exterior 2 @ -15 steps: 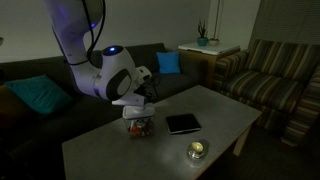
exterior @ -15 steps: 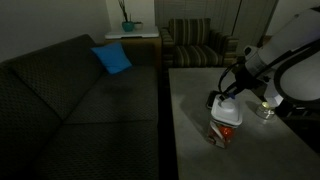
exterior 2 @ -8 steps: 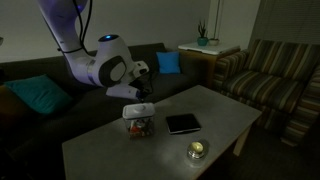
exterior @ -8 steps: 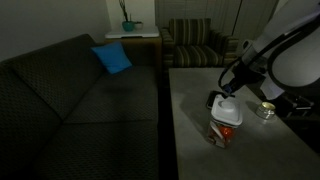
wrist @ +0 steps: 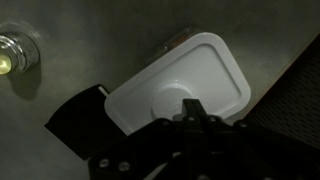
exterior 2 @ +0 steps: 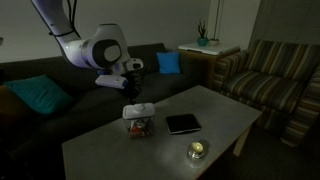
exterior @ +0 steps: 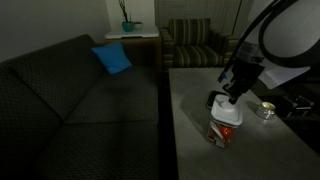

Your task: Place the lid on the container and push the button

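Note:
The white lid (wrist: 180, 80) lies flat on top of the container, covering its opening. In both exterior views the lid (exterior: 226, 106) (exterior 2: 136, 109) caps the orange, red and white container (exterior: 225, 128) (exterior 2: 139, 125) on the grey table. My gripper (wrist: 190, 108) hangs above the lid's middle with its fingers pressed together and nothing between them. In the exterior views the gripper (exterior: 233, 92) (exterior 2: 128, 88) is a short way above the lid and not touching it. A round button shows in the middle of the lid in the wrist view.
A small round shiny tin (exterior: 264, 110) (exterior 2: 197, 150) (wrist: 8, 55) stands on the table (exterior 2: 220, 125) near the container. A flat black tablet (exterior 2: 183, 123) lies beside the container. A dark sofa (exterior: 70, 100) runs along the table's side, and a striped armchair (exterior: 195, 45) stands beyond.
My gripper has lifted up off the lid, and the arm has drawn back and up. The lid stays on the container.

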Action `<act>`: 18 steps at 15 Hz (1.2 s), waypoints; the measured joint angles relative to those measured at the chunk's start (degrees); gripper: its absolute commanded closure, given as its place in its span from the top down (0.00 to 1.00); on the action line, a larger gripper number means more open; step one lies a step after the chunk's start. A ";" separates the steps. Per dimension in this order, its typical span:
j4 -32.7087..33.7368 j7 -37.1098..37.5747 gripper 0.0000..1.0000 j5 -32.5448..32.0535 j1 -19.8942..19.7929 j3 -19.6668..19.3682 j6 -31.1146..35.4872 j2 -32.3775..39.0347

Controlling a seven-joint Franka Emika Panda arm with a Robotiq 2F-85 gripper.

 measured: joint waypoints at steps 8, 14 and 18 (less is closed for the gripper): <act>6.94 -5.12 0.00 -0.34 -11.88 5.55 0.50 5.31; 11.54 -8.20 0.00 -0.35 -17.14 9.49 0.31 9.35; 13.19 -9.38 0.00 -0.35 -18.65 11.37 0.09 10.21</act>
